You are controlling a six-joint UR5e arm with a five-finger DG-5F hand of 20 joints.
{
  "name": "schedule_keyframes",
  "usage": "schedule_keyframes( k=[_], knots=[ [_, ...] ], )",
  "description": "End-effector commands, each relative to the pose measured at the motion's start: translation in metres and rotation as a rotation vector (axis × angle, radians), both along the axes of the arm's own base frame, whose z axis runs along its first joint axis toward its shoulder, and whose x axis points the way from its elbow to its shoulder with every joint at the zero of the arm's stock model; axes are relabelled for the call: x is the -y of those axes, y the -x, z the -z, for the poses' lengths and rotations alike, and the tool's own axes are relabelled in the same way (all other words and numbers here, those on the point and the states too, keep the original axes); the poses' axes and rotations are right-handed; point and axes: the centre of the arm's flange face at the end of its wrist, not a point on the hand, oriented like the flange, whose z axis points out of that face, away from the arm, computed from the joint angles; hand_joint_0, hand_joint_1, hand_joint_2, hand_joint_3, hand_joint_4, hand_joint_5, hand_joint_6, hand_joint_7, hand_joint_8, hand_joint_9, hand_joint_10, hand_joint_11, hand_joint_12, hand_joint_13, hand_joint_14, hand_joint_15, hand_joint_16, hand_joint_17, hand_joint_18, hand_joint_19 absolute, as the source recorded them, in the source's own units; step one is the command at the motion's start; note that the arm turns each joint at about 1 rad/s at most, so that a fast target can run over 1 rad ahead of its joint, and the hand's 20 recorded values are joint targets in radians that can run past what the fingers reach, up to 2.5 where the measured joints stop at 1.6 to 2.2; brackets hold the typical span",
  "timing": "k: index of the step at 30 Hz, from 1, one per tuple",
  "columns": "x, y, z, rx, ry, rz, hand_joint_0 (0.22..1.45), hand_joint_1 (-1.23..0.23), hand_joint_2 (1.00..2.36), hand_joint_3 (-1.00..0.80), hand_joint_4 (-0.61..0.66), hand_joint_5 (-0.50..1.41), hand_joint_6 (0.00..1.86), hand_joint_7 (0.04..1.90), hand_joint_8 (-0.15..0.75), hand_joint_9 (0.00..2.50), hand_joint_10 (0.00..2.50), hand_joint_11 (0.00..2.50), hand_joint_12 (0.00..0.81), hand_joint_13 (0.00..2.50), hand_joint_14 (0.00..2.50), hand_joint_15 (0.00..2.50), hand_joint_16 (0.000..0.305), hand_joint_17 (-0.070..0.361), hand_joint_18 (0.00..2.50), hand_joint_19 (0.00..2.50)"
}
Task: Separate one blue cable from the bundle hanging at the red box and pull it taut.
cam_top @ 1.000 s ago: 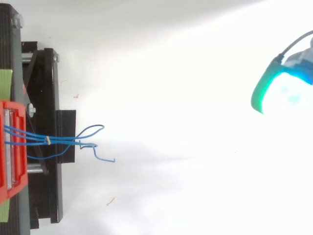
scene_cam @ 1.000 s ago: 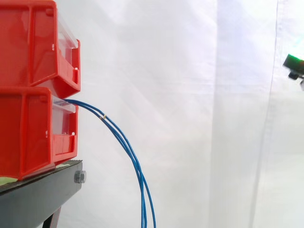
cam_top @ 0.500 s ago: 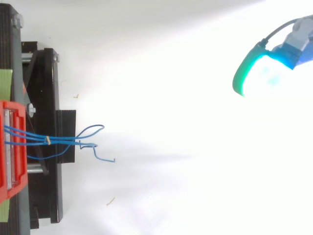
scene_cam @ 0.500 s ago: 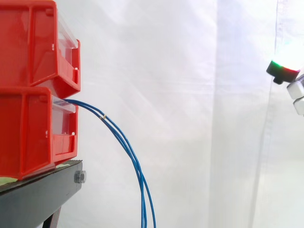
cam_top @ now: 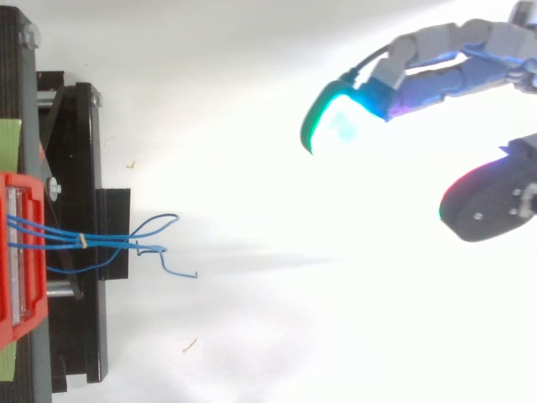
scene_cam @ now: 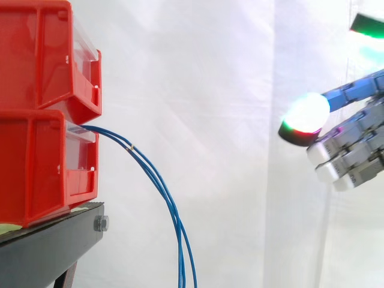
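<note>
A bundle of thin blue cables (scene_cam: 162, 186) comes out of the lower red bin (scene_cam: 36, 162) and droops in an arc down past the bottom edge of the side view. A small yellow tie (scene_cam: 132, 146) binds the cables near the bin. From above, the cables (cam_top: 109, 241) run right from the bin (cam_top: 18, 252) and fan into loose curled ends. My hand (scene_cam: 354, 150) is at the far right, well apart from the cables, at about the lower bin's height. It is open, with fingers (cam_top: 445, 59) stretched toward the bins and the thumb (cam_top: 491, 201) spread apart, holding nothing.
A second red bin (scene_cam: 36, 54) is stacked on the lower one, both on a black stand (scene_cam: 48, 246). A white curtain hangs behind. Open space lies between the cables and my hand.
My hand has come in from the right edge toward the bins; a second ago only a glowing fingertip showed. The cables have not moved.
</note>
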Motion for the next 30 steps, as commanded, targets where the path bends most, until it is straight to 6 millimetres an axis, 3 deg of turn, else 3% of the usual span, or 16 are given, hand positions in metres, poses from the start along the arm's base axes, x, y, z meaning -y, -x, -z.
schedule_keyframes(
  k=[1,8,20,26,30],
  knots=[
    [0.0,-0.016,0.012,-0.007,0.002,0.009,0.56,-0.62,1.0,-0.47,0.17,-0.2,0.5,0.83,0.264,0.59,0.01,0.23,0.356,0.53,0.01,0.15,0.045,0.101,0.43,0.11],
    [0.002,-0.029,0.017,0.021,0.005,0.037,0.56,-0.62,1.0,-0.47,0.17,-0.19,0.5,0.83,0.265,0.59,0.01,0.23,0.355,0.54,0.01,0.16,0.045,0.101,0.43,0.12],
    [0.005,-0.033,0.022,0.033,0.037,0.079,0.56,-0.62,1.0,-0.47,0.18,-0.19,0.5,0.83,0.264,0.6,0.01,0.22,0.354,0.54,0.01,0.16,0.044,0.099,0.44,0.12],
    [0.004,-0.05,0.054,-0.003,0.052,0.085,0.56,-0.62,1.0,-0.47,0.18,-0.19,0.5,0.83,0.266,0.61,0.01,0.23,0.357,0.55,0.01,0.17,0.044,0.098,0.44,0.13],
    [0.002,-0.069,0.058,0.005,0.049,0.085,0.56,-0.62,1.0,-0.47,0.18,-0.19,0.5,0.83,0.266,0.61,0.01,0.23,0.359,0.55,0.01,0.17,0.044,0.098,0.44,0.13]
  ],
)
